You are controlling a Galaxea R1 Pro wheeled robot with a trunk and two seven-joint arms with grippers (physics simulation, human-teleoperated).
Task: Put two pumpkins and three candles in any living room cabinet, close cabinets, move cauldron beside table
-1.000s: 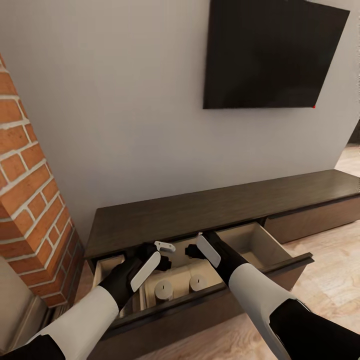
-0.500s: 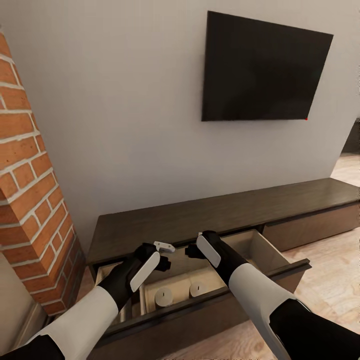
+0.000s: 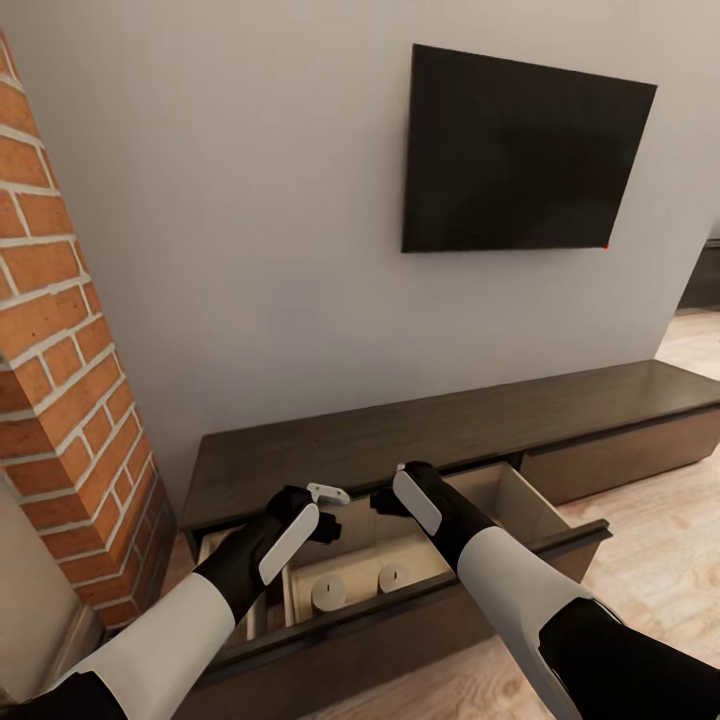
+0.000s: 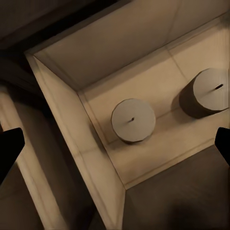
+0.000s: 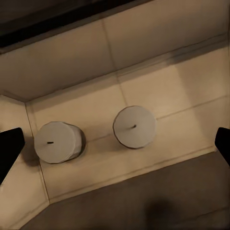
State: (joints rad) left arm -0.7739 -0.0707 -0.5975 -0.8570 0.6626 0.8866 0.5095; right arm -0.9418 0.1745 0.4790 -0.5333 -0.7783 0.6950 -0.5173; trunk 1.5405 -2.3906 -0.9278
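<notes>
Cabinet (image 3: 430, 430): long axis runs along the wall, below the television (image 3: 520, 155); one drawer (image 3: 540, 500) is pulled out toward the robot. Candles: two counted, left candle (image 3: 328, 591) and right candle (image 3: 393, 577), both upright with wicks pointing up, side by side but apart on the drawer floor near its front. Left gripper (image 3: 322, 510) and right gripper (image 3: 388, 497) hang above the drawer; each has its fingers spread wide, holding nothing. Brick column (image 3: 60, 380) stands left of the cabinet.
</notes>
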